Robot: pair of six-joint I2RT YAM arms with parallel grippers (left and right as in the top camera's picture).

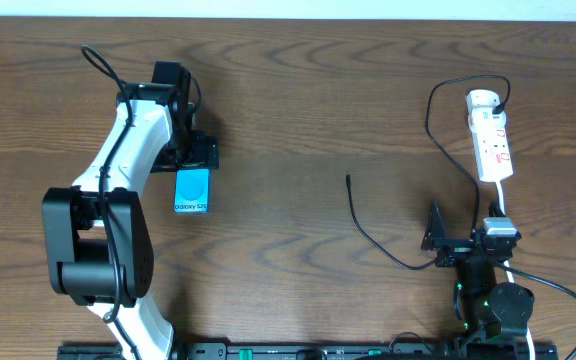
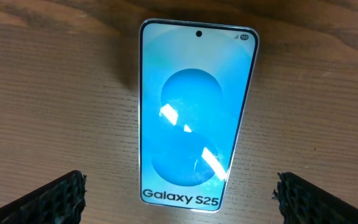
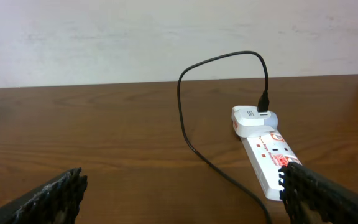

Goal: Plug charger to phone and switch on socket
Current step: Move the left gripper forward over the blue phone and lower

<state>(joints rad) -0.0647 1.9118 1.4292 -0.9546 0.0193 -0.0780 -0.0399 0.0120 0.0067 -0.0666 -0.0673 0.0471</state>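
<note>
Spread left gripper (image 2: pixel 179 196) hovers over the slim, black-edged, blue-screened phone (image 2: pixel 194 112), likely to brace it; the right gripper (image 3: pixel 182 191), also spread, sits far right of it.

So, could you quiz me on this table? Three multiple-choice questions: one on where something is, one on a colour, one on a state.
1. Which gripper is over the phone?
A. left
B. right
C. neither
2. The socket is mostly:
A. black
B. white
C. green
3. The charger has its free tip:
A. in the phone
B. held by a gripper
C. loose on the table

Answers:
1 A: the left gripper has its open fingers either side of the phone.
2 B: it is white with red markings.
3 C: the tip lies on the table, apart from the phone.
</note>
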